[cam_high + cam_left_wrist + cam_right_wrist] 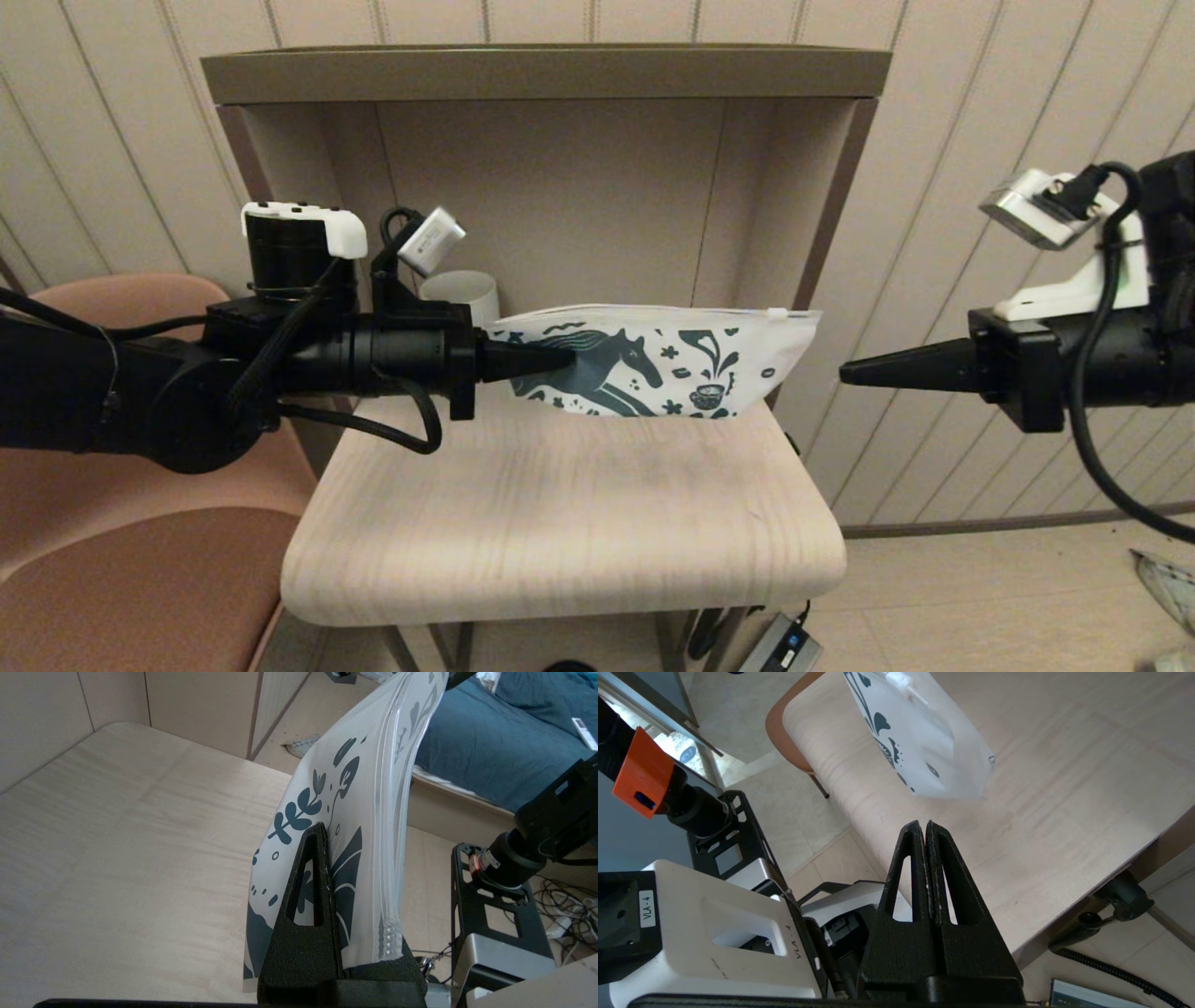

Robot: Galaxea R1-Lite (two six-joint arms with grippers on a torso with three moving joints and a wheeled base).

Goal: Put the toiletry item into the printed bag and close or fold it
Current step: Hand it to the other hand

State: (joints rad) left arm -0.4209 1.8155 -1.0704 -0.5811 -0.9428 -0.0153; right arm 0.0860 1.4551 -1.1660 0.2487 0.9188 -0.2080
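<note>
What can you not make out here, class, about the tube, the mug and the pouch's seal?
- Small white toiletry tube: in no view; possibly inside the horse-printed white pouch.
- White ribbed mug: head view, mostly behind the left gripper.
- Pouch's seal: left wrist view, closure unclear.

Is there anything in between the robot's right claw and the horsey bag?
No, nothing visible. The right claw is shut and empty, off past the table's right edge, with only open air between it and the printed bag. The left claw holds the bag up by its other end.
</note>
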